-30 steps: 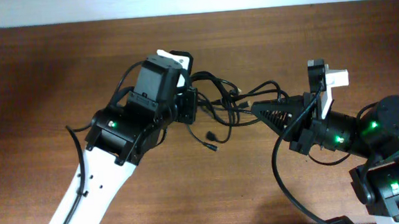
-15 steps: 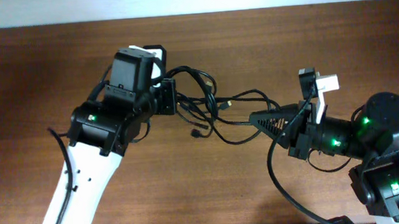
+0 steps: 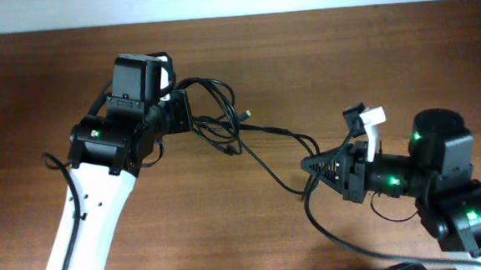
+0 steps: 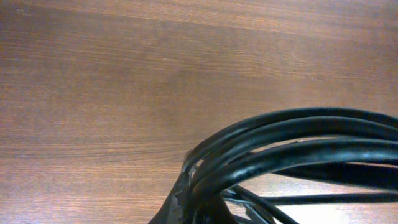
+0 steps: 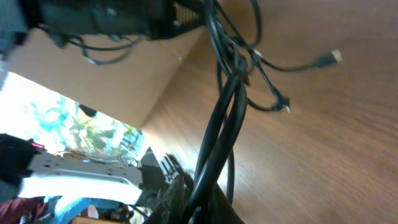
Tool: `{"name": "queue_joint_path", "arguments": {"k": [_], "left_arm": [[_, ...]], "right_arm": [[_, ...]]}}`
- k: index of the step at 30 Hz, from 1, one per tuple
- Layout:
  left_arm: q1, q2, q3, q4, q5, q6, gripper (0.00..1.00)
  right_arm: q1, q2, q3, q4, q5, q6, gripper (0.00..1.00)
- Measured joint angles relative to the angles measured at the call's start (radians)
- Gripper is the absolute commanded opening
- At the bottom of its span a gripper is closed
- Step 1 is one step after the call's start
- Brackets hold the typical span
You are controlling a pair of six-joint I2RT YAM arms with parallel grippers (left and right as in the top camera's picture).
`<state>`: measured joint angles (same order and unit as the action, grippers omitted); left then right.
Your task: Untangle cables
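The cables (image 3: 223, 123) are thin glossy black cords bunched in loops at the table's middle left. My left gripper (image 3: 187, 113) is shut on the bunch's left side. In the left wrist view the cables (image 4: 292, 134) arch out of the left gripper (image 4: 193, 200) to the right. Two strands stretch from the bunch down and right to my right gripper (image 3: 307, 166), which is shut on them. In the right wrist view the cables (image 5: 227, 106) rise out of the right gripper (image 5: 196, 199). Two small plug ends (image 5: 336, 56) hang loose beside the strands.
The brown wooden table (image 3: 370, 68) ends at a white strip along the far edge (image 3: 233, 16). A thicker black robot wire (image 3: 314, 222) loops on the table below the right gripper. The left arm's white link (image 3: 88, 236) crosses the front left.
The left gripper has carried the bunch left and toward the far edge. The right gripper has pulled its strands toward the front, so the cables are stretched out between the two.
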<state>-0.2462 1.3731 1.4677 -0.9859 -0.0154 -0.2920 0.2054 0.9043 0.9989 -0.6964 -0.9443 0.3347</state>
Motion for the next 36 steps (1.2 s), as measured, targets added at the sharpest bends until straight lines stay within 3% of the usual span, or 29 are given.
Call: {"name": "queue_joint_path", "arguments": {"k": [5, 7, 8, 10, 11, 13, 24, 29, 32, 36], "left_arm": [[0.003, 0.001, -0.003, -0.001, -0.020, 0.000, 0.00], [0.004, 0.001, -0.003, -0.001, -0.023, 0.000, 0.00], [0.005, 0.002, -0.003, -0.002, -0.023, 0.000, 0.00], [0.006, 0.002, -0.003, -0.001, -0.030, 0.000, 0.00], [0.008, 0.002, -0.003, -0.001, -0.040, 0.000, 0.00], [0.012, 0.002, -0.003, -0.001, -0.050, 0.000, 0.00], [0.015, 0.002, -0.004, -0.002, 0.000, 0.053, 0.00], [0.015, 0.002, -0.005, 0.001, 0.174, 0.211, 0.00], [0.015, 0.002, -0.005, 0.005, 0.357, 0.348, 0.00], [0.015, 0.002, -0.005, 0.025, 0.531, 0.433, 0.00]], "right_arm": [[0.000, 0.058, 0.002, -0.050, 0.021, -0.060, 0.08], [0.000, 0.076, 0.004, -0.079, 0.051, -0.072, 0.13], [0.000, 0.085, 0.004, -0.098, 0.075, -0.076, 0.23], [0.000, 0.095, 0.004, -0.114, 0.115, -0.085, 0.63], [0.000, 0.096, 0.005, -0.116, 0.128, -0.082, 0.71], [0.000, 0.096, 0.005, -0.114, 0.143, -0.090, 0.79], [0.000, 0.096, 0.005, -0.111, 0.163, -0.092, 0.81], [0.000, 0.096, 0.005, -0.087, 0.162, -0.091, 0.81], [0.000, 0.096, 0.005, -0.076, 0.162, -0.091, 0.81], [0.000, 0.096, 0.005, -0.062, 0.162, -0.091, 0.81]]}}
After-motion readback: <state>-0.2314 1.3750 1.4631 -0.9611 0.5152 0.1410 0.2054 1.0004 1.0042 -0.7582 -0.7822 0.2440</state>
